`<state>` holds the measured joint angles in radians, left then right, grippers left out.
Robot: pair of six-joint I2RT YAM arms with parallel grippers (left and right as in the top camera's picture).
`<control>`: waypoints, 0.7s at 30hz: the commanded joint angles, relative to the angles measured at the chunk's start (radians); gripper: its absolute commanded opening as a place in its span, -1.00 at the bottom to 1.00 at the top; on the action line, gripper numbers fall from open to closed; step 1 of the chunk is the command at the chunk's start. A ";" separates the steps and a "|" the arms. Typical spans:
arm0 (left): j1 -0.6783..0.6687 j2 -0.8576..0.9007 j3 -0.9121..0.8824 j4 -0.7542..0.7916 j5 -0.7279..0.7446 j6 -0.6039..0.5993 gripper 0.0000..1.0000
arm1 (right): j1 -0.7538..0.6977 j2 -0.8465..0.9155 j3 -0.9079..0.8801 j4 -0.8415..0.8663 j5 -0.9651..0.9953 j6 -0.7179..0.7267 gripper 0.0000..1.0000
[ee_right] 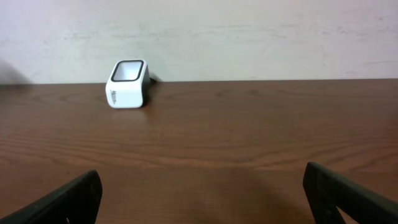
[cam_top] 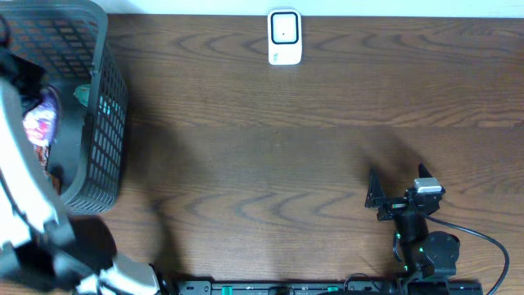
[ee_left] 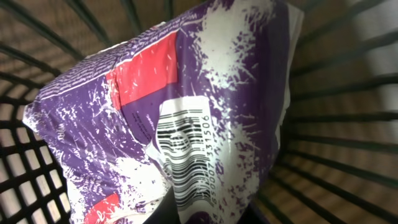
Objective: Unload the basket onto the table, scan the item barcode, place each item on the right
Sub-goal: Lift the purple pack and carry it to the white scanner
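A purple, white and red packet (ee_left: 149, 81) lies inside the dark mesh basket (cam_top: 108, 123) at the far left of the tabletop (cam_top: 246, 164). In the left wrist view it fills most of the frame, with the basket's ribs showing around it. Its black-and-white barcode (ee_left: 183, 155) faces the camera, printed on a white patch. The left fingers (ee_left: 166, 214) are pressed together and appear to pinch the packet's near edge, just below the barcode. The left arm reaches down into the basket. The white scanner (cam_top: 285, 37) stands at the far edge, near the middle and well apart from the basket. The right fingers (ee_right: 348, 193) are spread wide over the near right tabletop, holding nothing and pointing toward the far edge.
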<state>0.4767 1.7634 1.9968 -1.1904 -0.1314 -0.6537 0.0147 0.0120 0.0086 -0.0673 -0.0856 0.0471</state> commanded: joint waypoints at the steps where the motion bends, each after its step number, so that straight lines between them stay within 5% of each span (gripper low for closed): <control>1: 0.002 -0.161 0.019 0.029 0.057 0.008 -0.86 | -0.013 -0.005 -0.003 -0.002 0.005 -0.011 0.98; 12: -0.175 -0.487 0.019 0.153 0.381 0.185 -0.85 | -0.013 -0.005 -0.003 -0.003 0.005 -0.011 0.98; 21: -0.443 -0.521 0.016 0.141 0.389 0.292 -0.85 | -0.013 -0.005 -0.003 -0.003 0.005 -0.011 0.99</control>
<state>0.0856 1.2316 2.0075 -1.0481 0.2344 -0.4175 0.0147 0.0120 0.0086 -0.0673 -0.0860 0.0467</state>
